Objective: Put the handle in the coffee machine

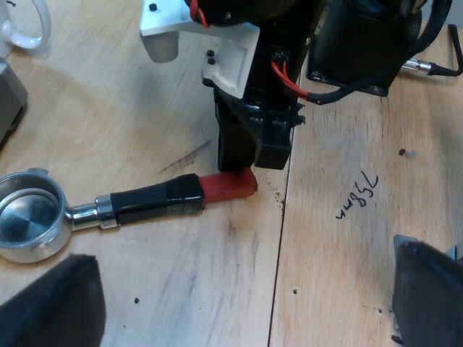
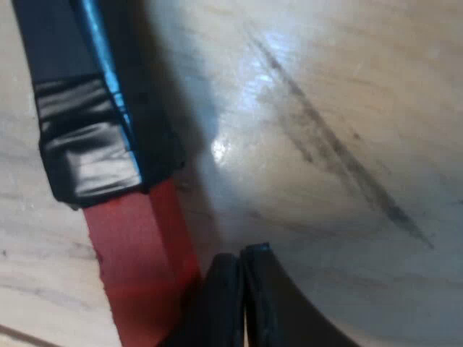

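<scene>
From the left wrist view, the whole holder [image 1: 32,217] lies flat on the wooden table [image 1: 145,108], and my left gripper [image 1: 242,253] is spread wide. The right wrist view shows my right gripper [image 2: 242,289] pressed together, touching the handle's red end [image 2: 137,267].

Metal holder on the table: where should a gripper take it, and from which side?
Likely the dark handle of the metal holder, near its middle, from above, fingers across its width: it lies flat on the wooden table, long and narrow. The round basket end is wider; the right gripper stands at the red end.
</scene>
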You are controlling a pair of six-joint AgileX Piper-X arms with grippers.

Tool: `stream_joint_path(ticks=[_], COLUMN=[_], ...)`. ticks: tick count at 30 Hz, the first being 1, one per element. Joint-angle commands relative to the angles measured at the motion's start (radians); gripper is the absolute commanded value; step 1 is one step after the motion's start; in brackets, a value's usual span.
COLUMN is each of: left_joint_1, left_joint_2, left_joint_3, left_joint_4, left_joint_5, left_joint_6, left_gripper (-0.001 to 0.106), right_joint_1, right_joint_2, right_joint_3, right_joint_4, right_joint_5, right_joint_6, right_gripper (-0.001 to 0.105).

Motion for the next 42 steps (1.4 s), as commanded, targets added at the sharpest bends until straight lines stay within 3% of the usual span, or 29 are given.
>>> stream_joint_path(ticks=[1,10,16,24,32,37,42], left_joint_1=[-0.003,-0.003,-0.003,-0.003,-0.003,-0.003,0.003], left_joint_2=[-0.002,-0.002,-0.004,-0.005,-0.074,-0.152,-0.173], left_joint_3=[-0.006,-0.006,-0.006,-0.006,-0.016,-0.018,-0.018], left_joint_4=[0.002,0.019,0.075,0.172,0.221,0.259,0.269], left_joint_5=[0.002,0.002,-0.016,-0.074,-0.08,-0.16,-0.192], left_joint_6=[-0.001,-0.001,0.004,0.081,0.081,0.064,0.014], left_gripper=[0.082,0.082,0.082,0.082,0.082,0.082,0.082], right_joint_1=[0.033,0.052,0.066,0.105,0.112,0.112,0.119], right_joint_2=[0.005,0.051,0.126,0.203,0.243,0.266,0.313], right_joint_3=[0.0,0.0,-0.021,-0.071,-0.077,-0.109,-0.164], right_joint_4=[0.009,-0.067,-0.172,-0.22,-0.352,-0.393,-0.392], right_joint_5=[0.007,0.009,-0.021,-0.027,-0.036,-0.038,-0.04], right_joint_6=[0.037,0.19,0.218,0.248,0.307,0.328,0.328], right_gripper=[0.0,0.0,0.0,0.0,0.0,0.0,0.0])
